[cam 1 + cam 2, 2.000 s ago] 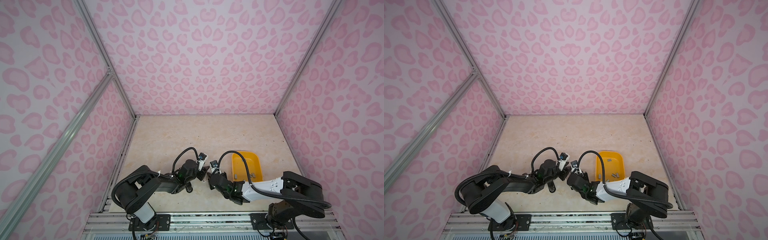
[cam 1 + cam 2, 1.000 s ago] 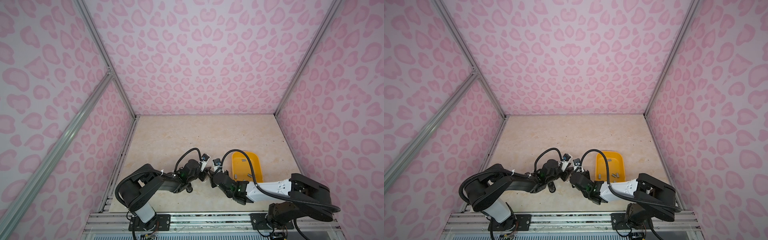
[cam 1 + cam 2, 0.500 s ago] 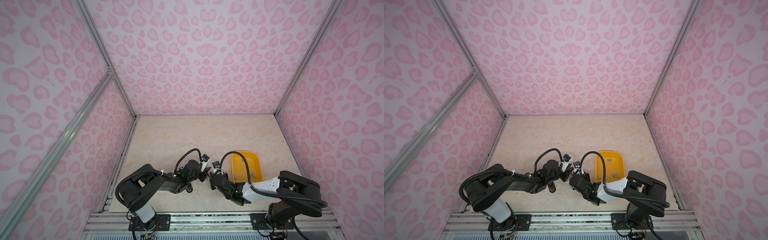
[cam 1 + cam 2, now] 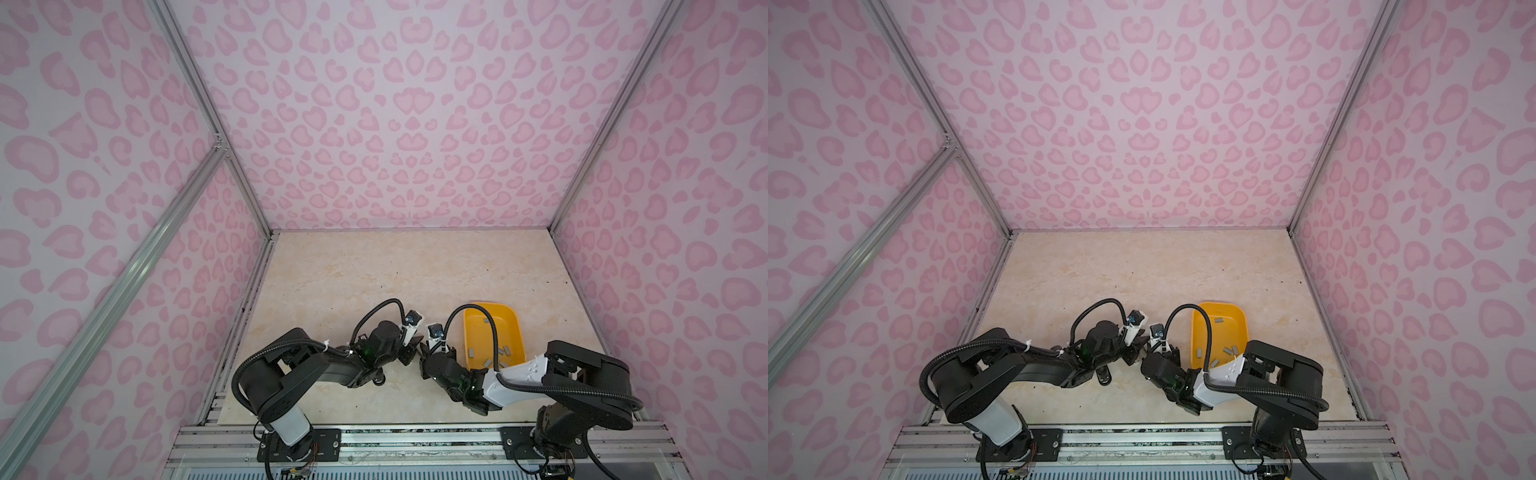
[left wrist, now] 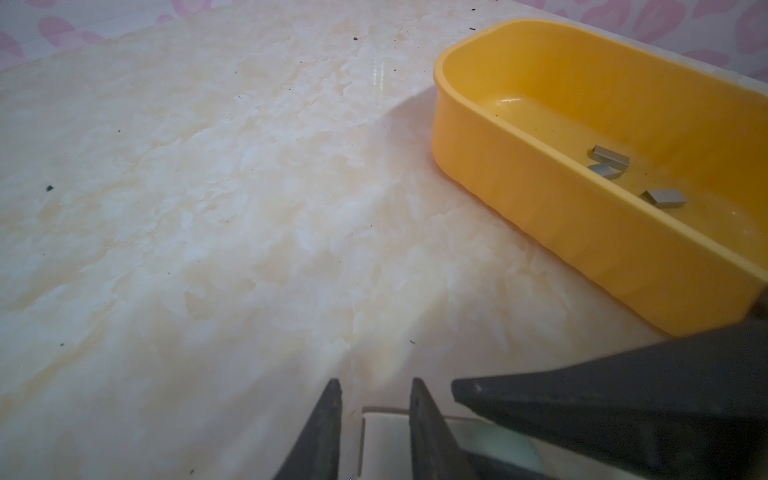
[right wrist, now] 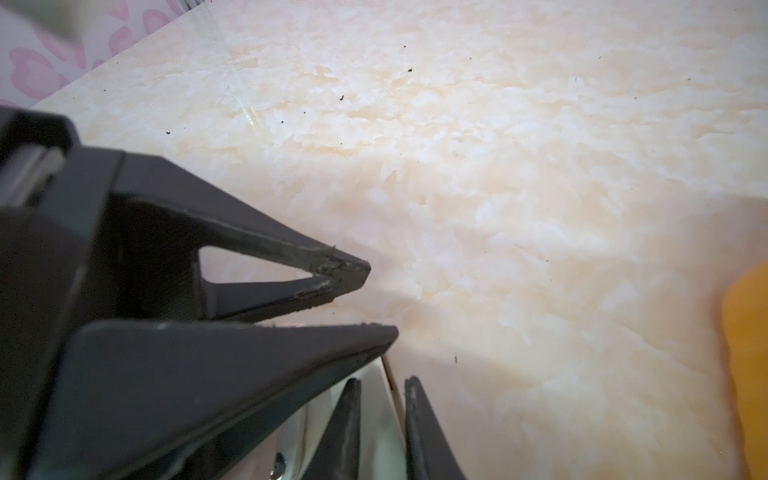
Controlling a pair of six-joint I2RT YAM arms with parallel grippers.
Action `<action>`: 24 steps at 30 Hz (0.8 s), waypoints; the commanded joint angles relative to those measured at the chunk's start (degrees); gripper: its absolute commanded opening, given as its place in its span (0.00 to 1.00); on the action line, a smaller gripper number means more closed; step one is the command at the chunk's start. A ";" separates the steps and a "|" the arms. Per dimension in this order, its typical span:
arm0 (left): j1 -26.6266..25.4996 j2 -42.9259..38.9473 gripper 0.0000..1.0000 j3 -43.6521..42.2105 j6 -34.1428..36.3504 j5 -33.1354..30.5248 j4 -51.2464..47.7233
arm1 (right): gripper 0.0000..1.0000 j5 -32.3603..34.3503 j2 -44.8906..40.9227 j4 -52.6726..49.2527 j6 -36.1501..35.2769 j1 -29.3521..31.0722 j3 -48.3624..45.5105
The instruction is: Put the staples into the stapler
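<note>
A whitish stapler [image 5: 386, 436] sits low over the table's front middle, and both grippers meet at it. My left gripper [image 5: 376, 386] has a pale part of it between its narrow jaws. My right gripper [image 6: 382, 384] pinches a thin white edge of the stapler [image 6: 380, 419] from the opposite side. In both top views the left gripper [image 4: 413, 351] and right gripper [image 4: 424, 353] nearly touch and hide the stapler. Several grey staples [image 4: 471, 352] [image 5: 611, 156] lie loose in the yellow tray [image 4: 490, 306].
The yellow tray [image 4: 1221, 304] [image 5: 540, 174] stands just right of the grippers, its wall close to my right arm's cable. Beige marbled tabletop [image 4: 374, 282] stretches behind the arms. Pink patterned walls close in the back and both sides.
Both grippers have stayed together at the front middle with their jaws drawn narrower. My right arm stretched out a little and then drew back.
</note>
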 commanded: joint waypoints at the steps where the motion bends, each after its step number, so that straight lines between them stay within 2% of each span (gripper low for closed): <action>1: 0.01 0.05 0.30 0.33 0.21 0.70 1.23 | 0.20 -2.07 1.34 -6.25 0.98 0.48 -0.93; 11: -0.07 0.39 0.30 0.61 0.11 0.97 1.22 | 0.20 -1.38 4.51 -3.02 1.01 0.95 -1.63; 16: -0.03 -0.23 0.30 0.27 -0.66 -0.01 1.41 | 0.20 -1.61 1.92 -4.15 0.17 1.01 -0.79; 20: -0.03 -2.77 0.30 0.01 -2.08 -3.51 0.30 | 0.22 -0.84 -3.47 -10.64 -1.87 0.95 2.94; 24: -0.02 -8.82 0.31 -1.51 -4.47 -11.35 -0.84 | 0.26 1.37 -9.41 -18.72 -3.04 0.96 7.15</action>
